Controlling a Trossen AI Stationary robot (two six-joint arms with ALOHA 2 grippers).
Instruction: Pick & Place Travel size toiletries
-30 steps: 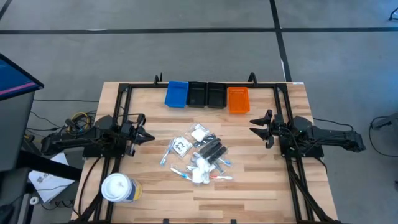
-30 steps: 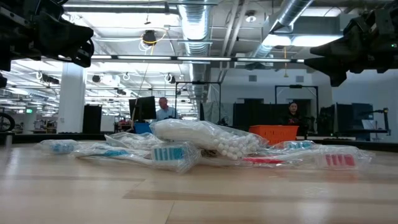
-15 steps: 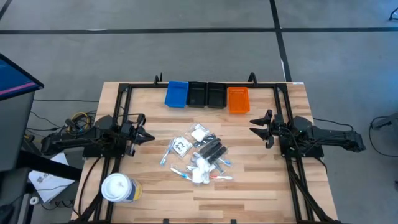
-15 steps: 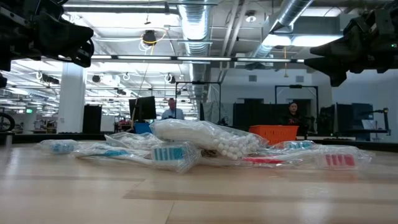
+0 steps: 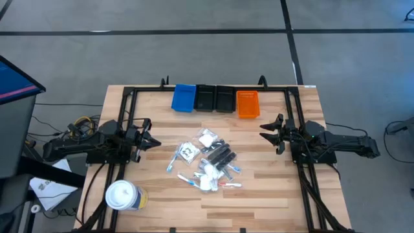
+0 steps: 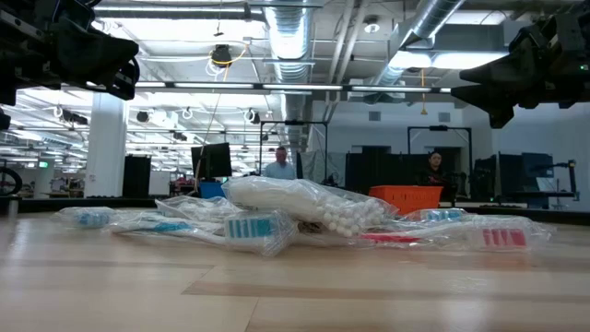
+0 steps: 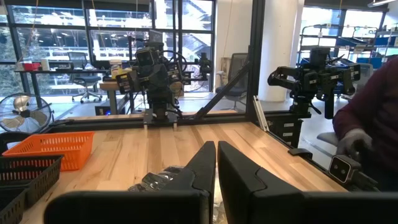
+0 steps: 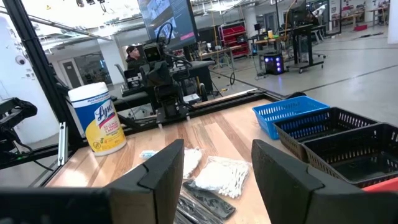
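From above, the travel size toiletries (image 5: 206,162) lie heaped mid-table (image 5: 272,188), with the left pincer (image 5: 154,142) closed at its left and the right pincer (image 5: 265,130) parted at its right, both apart from the heap; blue bin (image 5: 184,98), two black bins (image 5: 215,98) and orange bin (image 5: 247,104) line the far edge, white tub (image 5: 121,195) at the near left corner. At table level, sachets of what look like cotton swabs (image 6: 318,208) top the heap, both arms overhead. Left wrist view: fingers (image 7: 239,174) nearly touching; right wrist view: fingers (image 8: 287,169) well apart, holding nothing.
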